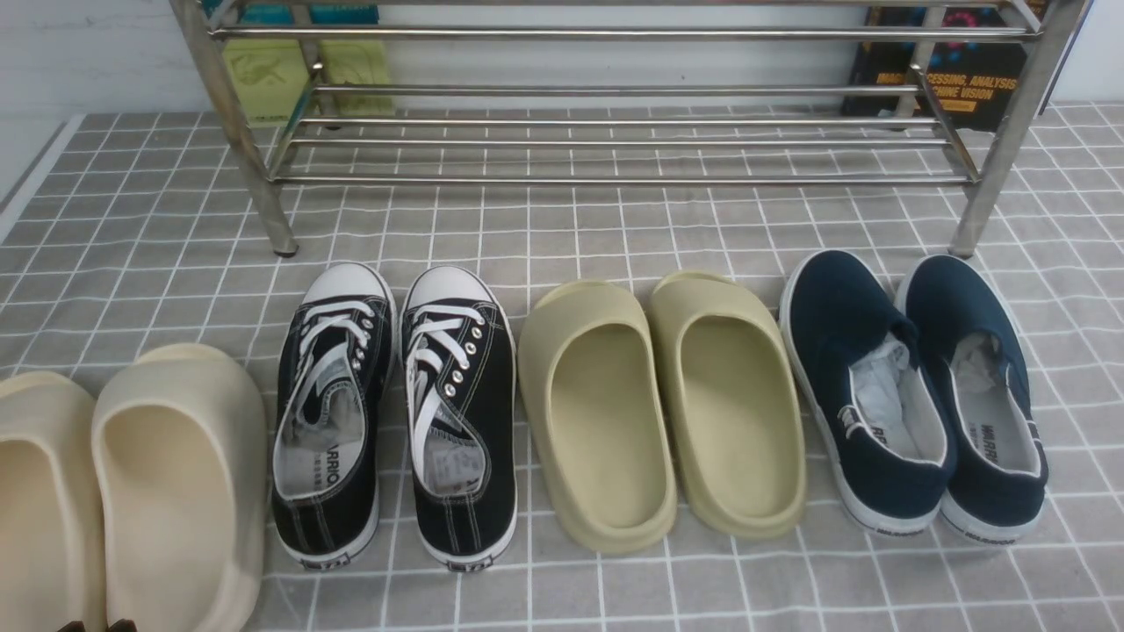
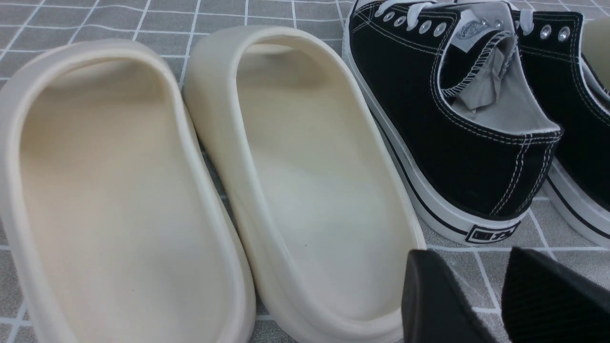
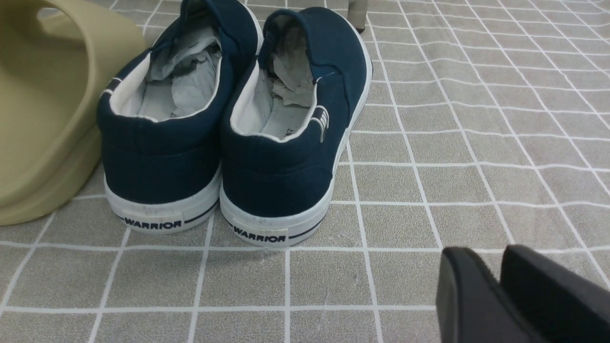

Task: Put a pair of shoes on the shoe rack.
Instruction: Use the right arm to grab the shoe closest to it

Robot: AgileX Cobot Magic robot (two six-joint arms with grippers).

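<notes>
The right gripper point(image 3: 481, 255) is hanging empty over bare cloth point(image 3: 476, 143), jaws close together; whether parted cannot be told. Beyond it, the navy shoes point(image 1: 913, 386) are sitting toward the surface's right side, heels facing it, open cloth lying rightward. The shoe rack point(image 1: 615, 180) is standing just past their toes.

Read "WARRIOR" in dark capitals on both white heel strips of the pair of shoes point(image 3: 276, 176). Same word, last letter cut off, on insole of black lace-up sneaker point(image 1: 329, 421). Noted "ANALYSIS" and "CHINE VISION" in yellow on dark book point(image 1: 953, 79) at rear right.
</notes>
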